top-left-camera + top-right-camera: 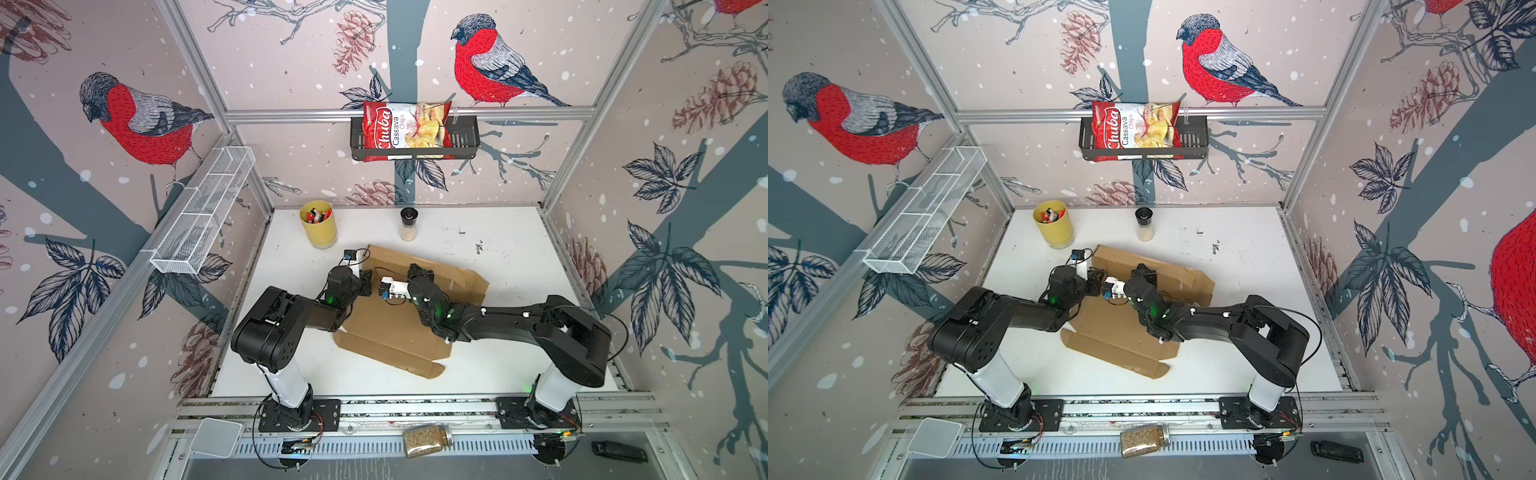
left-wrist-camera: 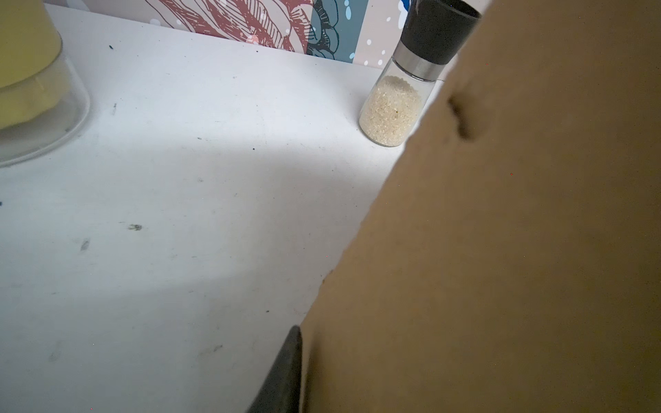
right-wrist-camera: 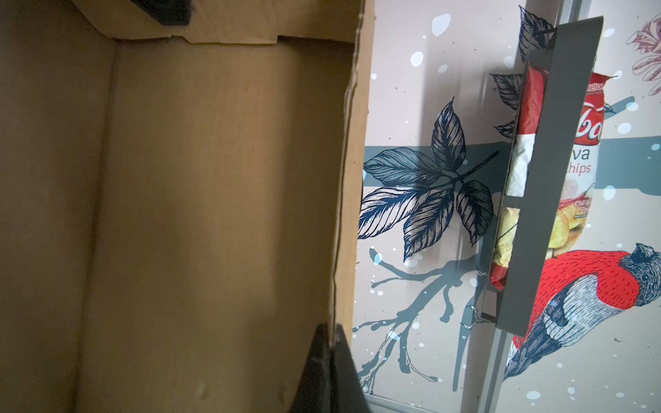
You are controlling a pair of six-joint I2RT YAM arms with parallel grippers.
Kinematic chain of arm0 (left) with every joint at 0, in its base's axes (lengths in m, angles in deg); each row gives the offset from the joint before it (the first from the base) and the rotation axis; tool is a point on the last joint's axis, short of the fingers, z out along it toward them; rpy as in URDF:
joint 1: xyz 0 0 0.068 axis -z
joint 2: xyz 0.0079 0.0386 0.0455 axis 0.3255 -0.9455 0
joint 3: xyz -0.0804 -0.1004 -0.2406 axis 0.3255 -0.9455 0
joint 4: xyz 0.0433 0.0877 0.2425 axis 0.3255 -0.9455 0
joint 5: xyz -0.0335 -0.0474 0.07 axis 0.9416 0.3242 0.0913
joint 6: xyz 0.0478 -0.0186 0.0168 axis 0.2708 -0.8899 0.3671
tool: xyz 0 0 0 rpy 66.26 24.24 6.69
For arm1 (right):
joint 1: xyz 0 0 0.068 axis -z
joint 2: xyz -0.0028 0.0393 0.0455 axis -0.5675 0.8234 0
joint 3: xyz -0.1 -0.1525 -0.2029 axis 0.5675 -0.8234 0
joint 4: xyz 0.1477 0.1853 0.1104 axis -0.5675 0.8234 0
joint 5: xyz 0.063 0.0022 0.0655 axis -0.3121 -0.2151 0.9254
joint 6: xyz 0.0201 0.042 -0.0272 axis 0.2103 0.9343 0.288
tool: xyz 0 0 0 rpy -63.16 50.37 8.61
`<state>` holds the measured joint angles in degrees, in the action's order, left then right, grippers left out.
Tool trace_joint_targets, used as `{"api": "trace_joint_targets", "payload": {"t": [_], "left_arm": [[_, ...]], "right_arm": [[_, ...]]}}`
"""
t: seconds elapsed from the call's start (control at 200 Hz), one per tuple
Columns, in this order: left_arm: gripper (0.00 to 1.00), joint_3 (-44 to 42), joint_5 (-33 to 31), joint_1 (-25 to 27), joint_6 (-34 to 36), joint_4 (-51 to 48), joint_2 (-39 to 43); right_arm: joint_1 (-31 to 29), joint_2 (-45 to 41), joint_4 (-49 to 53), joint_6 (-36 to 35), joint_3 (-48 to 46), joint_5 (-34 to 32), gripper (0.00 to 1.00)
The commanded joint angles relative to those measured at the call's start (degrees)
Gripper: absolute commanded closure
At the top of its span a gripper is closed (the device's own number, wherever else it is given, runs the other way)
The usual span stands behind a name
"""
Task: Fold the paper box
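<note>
Near the paper box, a yellow cup holds markers.

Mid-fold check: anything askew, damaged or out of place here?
The box lies skewed to the table edges, and the left wrist view shows a small dent in its raised flap. Off the table, a grain jar lies on its side at the front rail.

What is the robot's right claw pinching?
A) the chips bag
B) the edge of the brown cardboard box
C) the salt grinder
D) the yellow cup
B: in the right wrist view the right gripper is shut on a raised wall edge of the paper box, clamping it from both sides.
</note>
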<state>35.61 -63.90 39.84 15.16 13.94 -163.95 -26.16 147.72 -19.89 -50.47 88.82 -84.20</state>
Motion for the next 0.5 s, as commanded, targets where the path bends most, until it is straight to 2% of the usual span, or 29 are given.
{"api": "trace_joint_targets", "payload": {"t": [0.0, 0.13, 0.295, 0.43, 0.495], "left_arm": [[0.78, 0.2, -5.5, 1.2, -0.9, 2.9, -0.6], [0.87, -0.3, -9.2, 2.0, -1.4, 4.2, -0.9], [0.92, 0.0, -10.8, 2.7, -1.1, 4.9, -2.3], [0.93, 0.1, -10.6, 3.0, -1.2, 6.4, -3.5], [0.90, -0.5, -10.5, 3.0, -1.1, 7.4, -3.3]], "right_arm": [[-0.3, 0.0, 0.8, 0.5, -0.2, 1.1, 1.00], [-0.3, -0.2, 1.0, 0.7, -0.3, 1.2, 1.00], [-0.4, -0.2, 1.1, 0.7, -0.2, 1.5, 1.00], [-0.4, -0.2, 1.3, 0.8, -0.1, 1.6, 1.00], [-0.3, -0.4, 1.5, 0.9, -0.3, 1.7, 1.00]]}}
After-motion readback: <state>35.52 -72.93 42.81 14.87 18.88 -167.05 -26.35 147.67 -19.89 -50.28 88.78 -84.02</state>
